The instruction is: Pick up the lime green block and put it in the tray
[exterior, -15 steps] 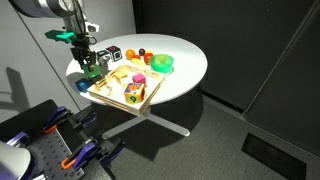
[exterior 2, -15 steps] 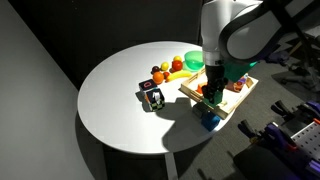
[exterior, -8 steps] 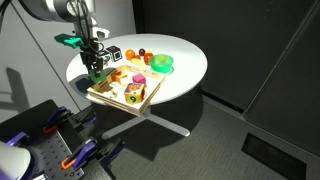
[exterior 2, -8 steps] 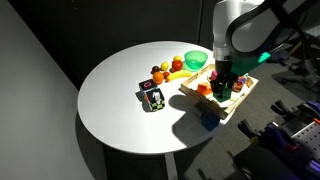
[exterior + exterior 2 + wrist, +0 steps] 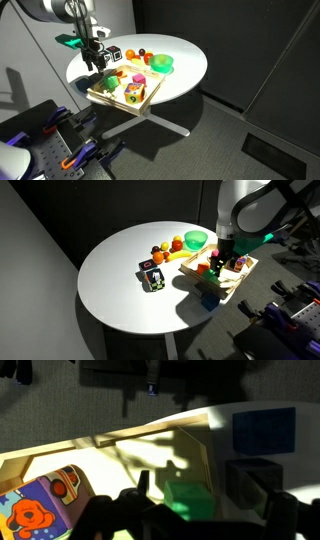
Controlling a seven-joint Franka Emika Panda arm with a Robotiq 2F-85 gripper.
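The claw is opening its two dark fingers over the lime green block. The block is on the pale inside of the tray, close to one corner. The block is touching the tray floor. In both exterior views the claw is pointing straight down over that end of the tray.

Just past the wooden rim beside the claw, the blue block is sitting on the round white worktop, outside the tray. Inside the tray, off to the claw's other side, a brightly printed piece with an orange figure is lying flat.

Beyond the tray, farther from the claw, a green bowl and a banana are resting on the worktop. A black cube with a white face is standing well apart from the claw.
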